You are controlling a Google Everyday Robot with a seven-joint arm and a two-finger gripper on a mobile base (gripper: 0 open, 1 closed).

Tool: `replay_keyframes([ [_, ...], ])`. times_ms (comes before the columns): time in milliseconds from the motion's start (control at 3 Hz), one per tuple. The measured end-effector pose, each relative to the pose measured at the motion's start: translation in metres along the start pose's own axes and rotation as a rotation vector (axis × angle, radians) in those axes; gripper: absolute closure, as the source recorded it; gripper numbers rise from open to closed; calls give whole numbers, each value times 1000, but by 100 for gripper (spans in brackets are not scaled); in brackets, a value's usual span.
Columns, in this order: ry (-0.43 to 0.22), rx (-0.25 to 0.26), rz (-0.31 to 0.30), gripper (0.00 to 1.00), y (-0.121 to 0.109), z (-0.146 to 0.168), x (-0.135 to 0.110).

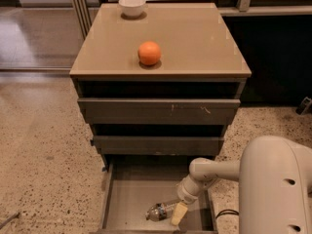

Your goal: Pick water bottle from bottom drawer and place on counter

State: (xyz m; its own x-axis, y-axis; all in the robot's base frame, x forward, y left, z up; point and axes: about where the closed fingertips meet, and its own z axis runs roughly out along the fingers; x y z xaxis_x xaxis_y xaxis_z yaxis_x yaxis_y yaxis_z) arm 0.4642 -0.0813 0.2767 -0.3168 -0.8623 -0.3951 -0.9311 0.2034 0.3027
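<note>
The water bottle lies on its side on the grey floor of the open bottom drawer, near the drawer's front and a little right of the middle. My gripper is down inside the drawer, right at the bottle's right end. The cream wrist reaches in from the right. The tan counter is the cabinet's top, high above the drawer.
An orange sits mid-counter and a white bowl at its back left edge. Two shallower drawers stick out slightly above the bottom one. My white arm body fills the lower right. Speckled floor lies to the left.
</note>
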Motion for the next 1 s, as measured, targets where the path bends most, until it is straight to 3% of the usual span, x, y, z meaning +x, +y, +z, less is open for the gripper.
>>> replay_keyframes([
  [333, -23, -9, 46, 0, -6, 11, 17],
  [667, -22, -3, 51, 0, -12, 22, 17],
  [1000, -65, 21, 94, 0, -24, 36, 20],
])
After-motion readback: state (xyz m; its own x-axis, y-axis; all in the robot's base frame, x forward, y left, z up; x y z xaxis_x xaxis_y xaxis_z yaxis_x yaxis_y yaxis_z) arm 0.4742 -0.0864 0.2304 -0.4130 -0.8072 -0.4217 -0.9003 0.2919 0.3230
